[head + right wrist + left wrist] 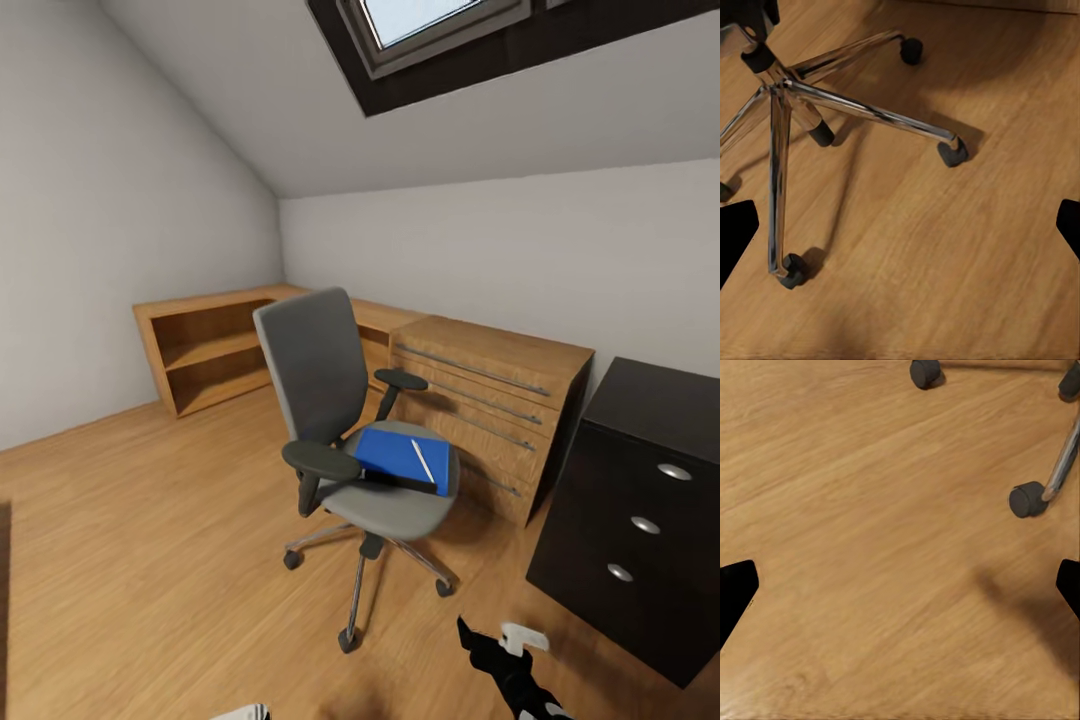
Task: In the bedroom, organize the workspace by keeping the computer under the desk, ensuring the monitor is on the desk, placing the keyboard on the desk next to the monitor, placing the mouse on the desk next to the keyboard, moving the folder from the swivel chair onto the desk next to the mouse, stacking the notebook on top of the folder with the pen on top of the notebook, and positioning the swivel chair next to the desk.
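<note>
Folder (398, 452) on swivel chair (330, 400) seat — well ahead of right end effector (500, 655).

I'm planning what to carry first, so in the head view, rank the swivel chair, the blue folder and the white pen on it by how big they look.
1. swivel chair, by far the largest.
2. folder, flat on the chair's seat.
3. pen, a thin white stick lying on the folder.
All three sit together, so nearness to the camera hardly skews the order.

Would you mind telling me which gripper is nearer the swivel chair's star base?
Right. The right gripper looks directly onto the swivel chair base; the left gripper sees just casters at its view's edge.
</note>
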Tool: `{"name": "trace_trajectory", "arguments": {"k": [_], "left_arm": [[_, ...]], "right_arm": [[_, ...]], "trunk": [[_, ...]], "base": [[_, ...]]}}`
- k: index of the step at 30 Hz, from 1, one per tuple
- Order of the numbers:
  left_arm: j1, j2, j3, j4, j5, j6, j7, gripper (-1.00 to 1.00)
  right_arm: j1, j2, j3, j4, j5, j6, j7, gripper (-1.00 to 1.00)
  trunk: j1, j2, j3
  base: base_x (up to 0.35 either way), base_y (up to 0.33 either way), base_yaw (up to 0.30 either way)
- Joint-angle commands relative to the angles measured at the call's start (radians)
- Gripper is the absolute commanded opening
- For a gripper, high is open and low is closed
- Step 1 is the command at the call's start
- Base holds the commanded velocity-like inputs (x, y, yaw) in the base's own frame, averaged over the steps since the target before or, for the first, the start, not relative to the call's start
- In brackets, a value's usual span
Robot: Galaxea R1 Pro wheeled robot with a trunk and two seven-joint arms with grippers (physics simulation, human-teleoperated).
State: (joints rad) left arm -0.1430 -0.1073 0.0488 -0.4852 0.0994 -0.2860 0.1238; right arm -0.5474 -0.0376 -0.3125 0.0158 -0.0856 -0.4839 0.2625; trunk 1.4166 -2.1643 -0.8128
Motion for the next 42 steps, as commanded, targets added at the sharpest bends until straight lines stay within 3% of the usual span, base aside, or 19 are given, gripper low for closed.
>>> {"name": "trace_trajectory", "arguments": {"k": [1,8,21,36,42], "left_arm": [[0.001,0.005,0.0,0.006,0.009,-0.005,-0.003,1.0],[0.007,0.029,-0.003,0.045,0.008,-0.01,-0.005,1.0],[0.008,0.032,-0.001,0.088,0.009,-0.01,-0.006,1.0],[0.008,0.034,0.0,0.087,0.009,-0.011,-0.006,1.0],[0.008,0.037,0.001,0.086,0.011,-0.012,-0.005,1.0]], "right_arm": [[0.005,-0.001,-0.004,0.002,-0.009,-0.002,0.012,1.0],[0.045,0.004,-0.004,0.001,-0.009,-0.007,0.019,1.0],[0.118,0.007,-0.003,0.001,-0.009,-0.01,0.019,1.0],[0.118,0.01,-0.003,0.001,-0.009,-0.009,0.018,1.0],[0.118,0.011,-0.003,0.001,-0.008,-0.009,0.019,1.0]], "trunk": [[-0.004,0.007,0.002],[-0.031,0.056,0.024],[-0.081,0.147,0.065],[-0.138,0.252,0.112],[-0.161,0.294,0.131]], "base": [[0.0,0.0,0.0],[0.0,0.0,0.0],[0.0,0.0,-0.136],[0.0,0.0,-0.243],[0.0,0.0,-0.053]]}}
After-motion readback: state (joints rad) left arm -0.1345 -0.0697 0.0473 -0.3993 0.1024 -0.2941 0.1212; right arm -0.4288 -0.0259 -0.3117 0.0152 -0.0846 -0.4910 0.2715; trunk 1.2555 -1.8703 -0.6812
